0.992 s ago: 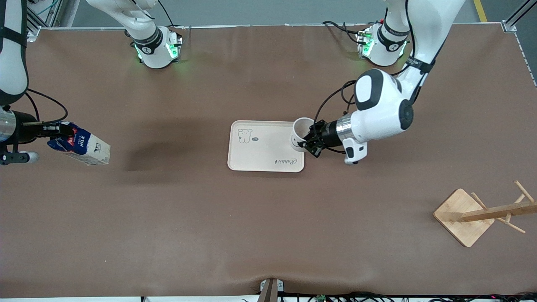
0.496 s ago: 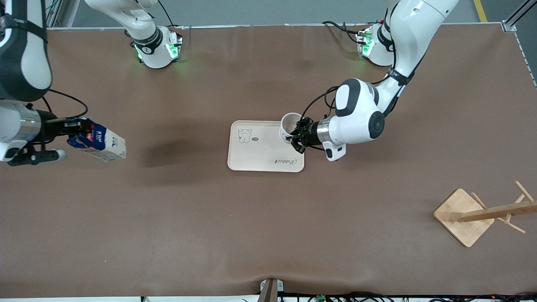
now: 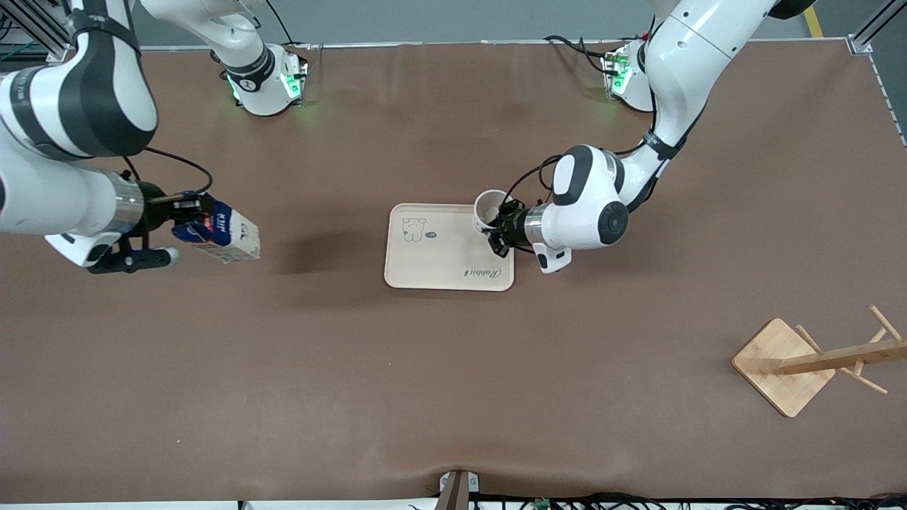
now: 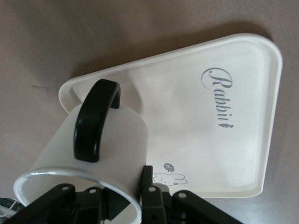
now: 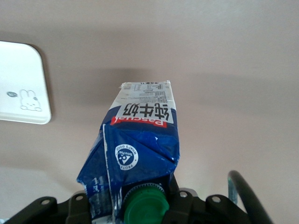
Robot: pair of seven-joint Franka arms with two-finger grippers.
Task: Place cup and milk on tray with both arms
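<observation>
The white cup (image 3: 489,210) hangs tilted over the corner of the cream tray (image 3: 439,255) that is farthest from the front camera, toward the left arm's end. My left gripper (image 3: 499,230) is shut on its wall, one finger inside the rim and one finger (image 4: 146,179) outside. In the left wrist view the cup (image 4: 112,140) shows its black handle (image 4: 96,119) above the tray (image 4: 210,154). My right gripper (image 3: 186,212) is shut on the milk (image 3: 220,237), carried on a slant over bare table toward the right arm's end. The right wrist view shows the milk (image 5: 140,140) with its green cap (image 5: 145,205).
A wooden rack (image 3: 786,365) with pegs lies nearer to the front camera, toward the left arm's end. Both arm bases stand along the table edge farthest from that camera. A corner of the tray (image 5: 18,84) shows in the right wrist view.
The right arm has carried the milk toward the tray. The left arm has brought the cup a little farther in over the tray's corner, then slowed.
</observation>
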